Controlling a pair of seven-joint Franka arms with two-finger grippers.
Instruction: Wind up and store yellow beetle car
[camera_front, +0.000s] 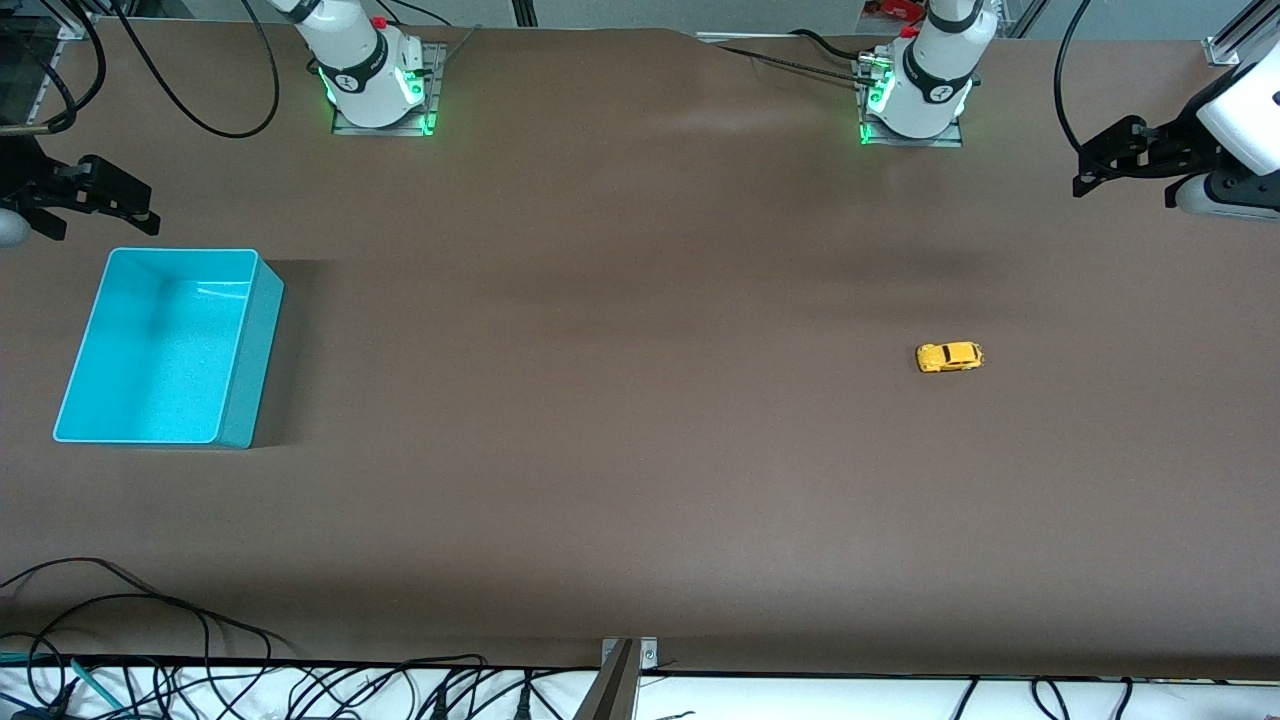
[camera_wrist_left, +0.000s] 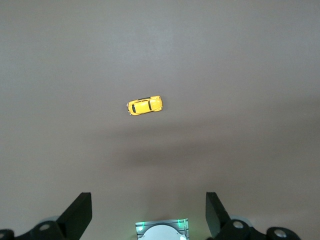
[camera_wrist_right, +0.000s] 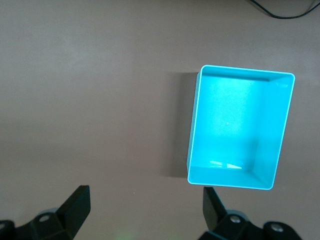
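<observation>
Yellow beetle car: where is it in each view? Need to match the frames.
Front view: the yellow beetle car sits on the brown table, toward the left arm's end, alone.
Left wrist view: the car lies near the middle of the picture, above the open fingers of the left hand.
Right wrist view: not in it; only the turquoise bin.
Shared landmark: the brown table surface appears in all three views.

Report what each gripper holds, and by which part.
Nothing is held: left gripper and right gripper are open; the yellow beetle car sits untouched on the table.
</observation>
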